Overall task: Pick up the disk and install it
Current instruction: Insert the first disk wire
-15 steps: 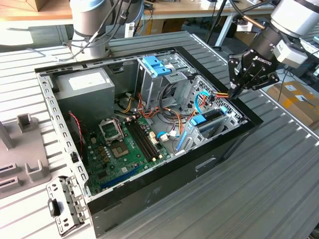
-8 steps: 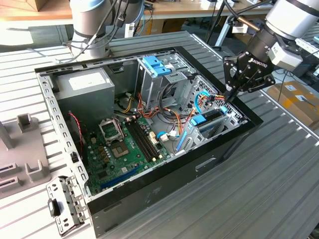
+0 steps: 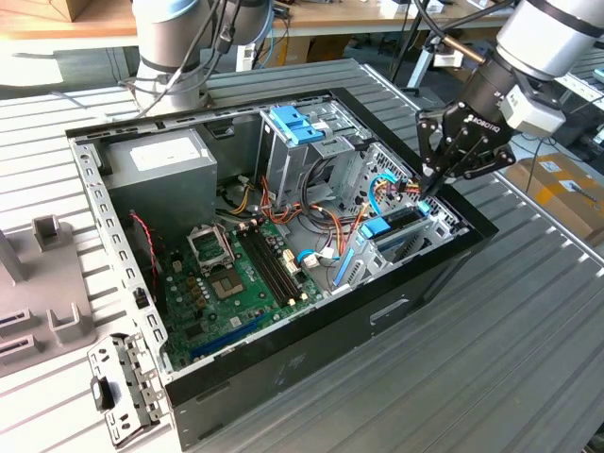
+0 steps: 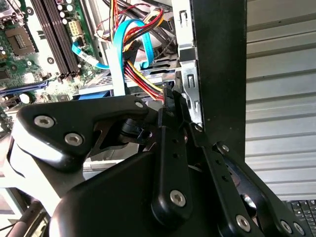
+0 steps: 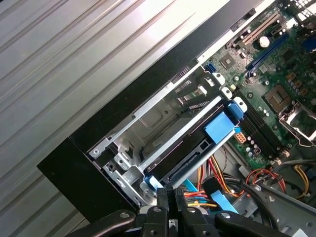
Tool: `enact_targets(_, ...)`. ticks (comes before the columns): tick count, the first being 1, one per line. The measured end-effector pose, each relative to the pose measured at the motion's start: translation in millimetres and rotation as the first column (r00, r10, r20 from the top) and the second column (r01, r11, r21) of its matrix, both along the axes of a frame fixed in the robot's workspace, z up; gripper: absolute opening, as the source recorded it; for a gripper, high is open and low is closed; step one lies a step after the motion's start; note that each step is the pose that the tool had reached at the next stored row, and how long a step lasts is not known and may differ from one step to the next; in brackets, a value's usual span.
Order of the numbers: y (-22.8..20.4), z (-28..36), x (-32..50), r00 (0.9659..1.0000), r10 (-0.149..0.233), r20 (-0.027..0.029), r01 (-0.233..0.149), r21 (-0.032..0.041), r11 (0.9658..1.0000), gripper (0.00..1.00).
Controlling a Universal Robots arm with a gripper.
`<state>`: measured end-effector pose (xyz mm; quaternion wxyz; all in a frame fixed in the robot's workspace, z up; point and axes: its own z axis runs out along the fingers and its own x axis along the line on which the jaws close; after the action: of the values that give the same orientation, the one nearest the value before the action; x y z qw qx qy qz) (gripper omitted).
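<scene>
Jaws look closed together, fingers side by side with no visible gap in both wrist views, but most likely with something thin clamped between them, apparently a black cable plug; black gripper (image 3: 427,185) sits at the corner of the open black computer case (image 3: 311,349), by the case wall on the exterior view's right.

Disk, a flat dark hard drive in a light blue plastic carrier (image 5: 190,148), lies inside the silver metal drive cage (image 5: 148,123) at that same corner. In the first wrist view it sits level in its slot, blue carrier tab (image 5: 218,126) toward the green motherboard (image 5: 276,94). In the exterior view the blue carrier (image 3: 387,226) shows just below the fingertips. Looks seated or nearly so; likely the closed fingers are there to grip a cable plug beside it rather than push on it.

Cage holds the drive on edge rails so it slides in one direction, with the tool coming down at the cage's open end. Bundle of red, yellow and orange cables with a light blue flat data cable (image 4: 123,54) runs right beside the fingertips, crowding the approach.

Arm pose: silver-and-black arm (image 3: 543,42) reaches in from the exterior view's upper right, wrist tilted down and inward, gripper angled steeply over the case rim. Case lies open on the ribbed grey metal table (image 3: 528,359). Blue plastic latch piece (image 3: 291,125) on the taller cage is well apart from the gripper.
</scene>
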<state>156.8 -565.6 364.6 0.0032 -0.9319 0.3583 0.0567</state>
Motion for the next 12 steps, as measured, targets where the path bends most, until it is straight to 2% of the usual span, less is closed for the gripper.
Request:
enact_targets(4, -0.1, -1.9, -6.9, 1.0000, 0.000, 0.0000, 0.000, 0.0001, 1.0000, 0.17)
enact_targets(12, -0.2, -3.4, -13.6, 1.0000, 0.000, -0.0001, 0.000, 0.0000, 1.0000, 0.17)
